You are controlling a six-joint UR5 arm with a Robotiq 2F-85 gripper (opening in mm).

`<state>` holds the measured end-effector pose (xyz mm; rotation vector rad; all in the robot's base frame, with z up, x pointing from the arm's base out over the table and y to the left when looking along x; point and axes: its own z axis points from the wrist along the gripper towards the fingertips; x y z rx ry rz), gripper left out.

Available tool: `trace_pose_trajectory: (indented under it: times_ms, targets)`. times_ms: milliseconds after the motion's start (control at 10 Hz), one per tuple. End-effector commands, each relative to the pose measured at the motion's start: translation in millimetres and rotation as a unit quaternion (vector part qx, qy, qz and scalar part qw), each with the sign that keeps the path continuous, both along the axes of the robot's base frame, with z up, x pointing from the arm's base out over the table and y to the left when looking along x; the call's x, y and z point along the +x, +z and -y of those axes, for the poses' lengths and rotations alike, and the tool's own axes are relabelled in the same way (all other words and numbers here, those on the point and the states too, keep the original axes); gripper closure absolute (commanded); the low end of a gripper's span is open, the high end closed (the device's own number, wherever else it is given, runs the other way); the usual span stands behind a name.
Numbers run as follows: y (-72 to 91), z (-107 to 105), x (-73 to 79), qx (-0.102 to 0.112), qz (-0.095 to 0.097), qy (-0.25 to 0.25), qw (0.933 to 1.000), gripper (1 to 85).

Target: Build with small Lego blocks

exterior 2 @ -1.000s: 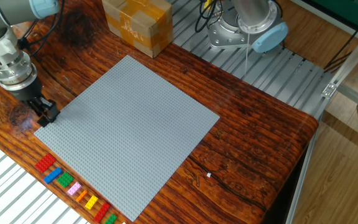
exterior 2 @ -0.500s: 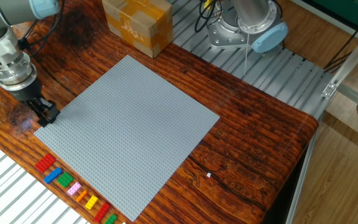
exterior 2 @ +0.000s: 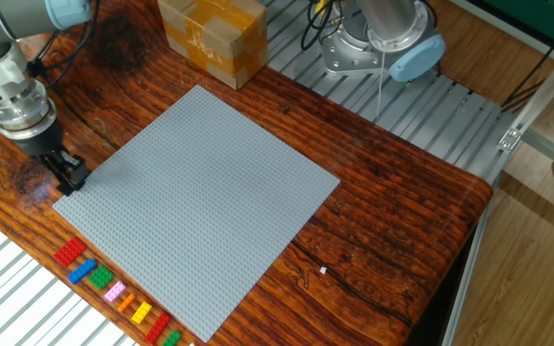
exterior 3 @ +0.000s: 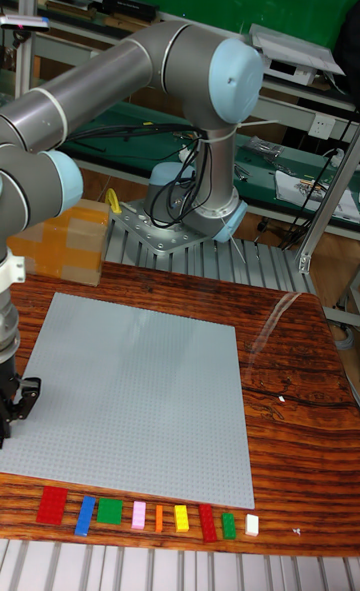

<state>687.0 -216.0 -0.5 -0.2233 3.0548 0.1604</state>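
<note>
Fixed view: the gripper point(exterior 2: 70, 176), its opening not discernible, was seen at the baseplate's point(exterior 2: 200, 202) left corner, and the small Lego blocks point(exterior 2: 113, 289) lined along the worktop's near edge could be scattered by a misjudged descent.

**No readable writing in either view**

No text, brand, number or sign can be read. The brown cardboard box point(exterior 2: 214, 37) has pale tape on its top, but no letters show on it. The white sheets of paper point(exterior 3: 312, 188) on the shelf behind the arm carry dark marks, too small to read. The small coloured plastic Lego blocks point(exterior 3: 148, 516) show no print.
</note>
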Motion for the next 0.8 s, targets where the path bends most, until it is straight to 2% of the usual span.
trace_pose_trajectory:
  times_ms: [0,300,700]
  targets:
    - [2.2,2.8,3.6,0.001,0.006,-0.010,0.9999,47.7]
    - [2.3,-1.9,3.7,-0.012,0.005,-0.030,0.9995,49.3]
    - [6.3,-5.8,6.9,-0.014,0.002,-0.041,0.9991,49.3]
